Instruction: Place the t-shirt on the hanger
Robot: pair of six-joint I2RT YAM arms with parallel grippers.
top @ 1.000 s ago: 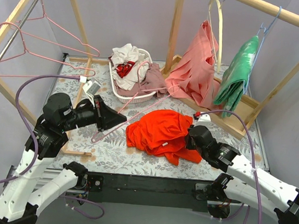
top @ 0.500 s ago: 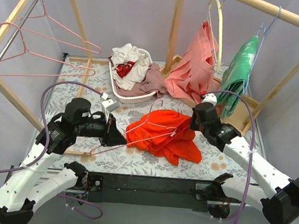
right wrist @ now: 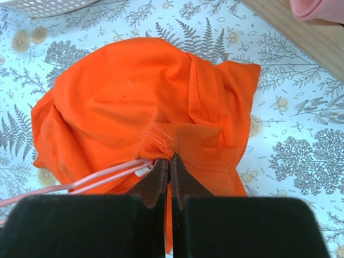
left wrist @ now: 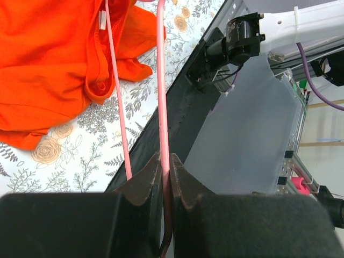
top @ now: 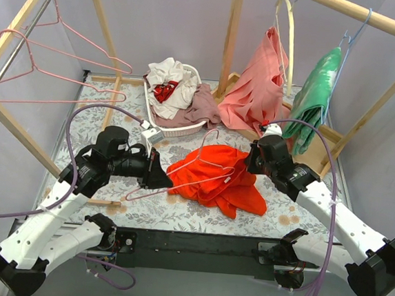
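Note:
The orange-red t-shirt (top: 215, 181) lies crumpled on the patterned table, mid-front. My left gripper (top: 161, 181) is shut on one corner of a thin pink wire hanger (top: 196, 163), which reaches right across the shirt with its hook (top: 210, 137) pointing to the back. In the left wrist view the wire (left wrist: 162, 97) runs out from between the shut fingers (left wrist: 142, 183) beside the t-shirt (left wrist: 48, 59). My right gripper (top: 250, 165) is shut on the t-shirt's collar (right wrist: 161, 145), holding it raised; the hanger's wires (right wrist: 102, 176) enter the cloth just left of the fingers.
A white basket (top: 185, 126) of clothes stands at the back. A salmon-pink garment (top: 258, 91) on a cream hanger and a green garment (top: 314, 96) on a blue hanger hang on the wooden rack at back right. Two more pink hangers (top: 67, 57) hang on the left rail.
My left gripper lowered the hanger over the shirt. My right gripper moved from the shirt's front right to its back right, holding the collar up.

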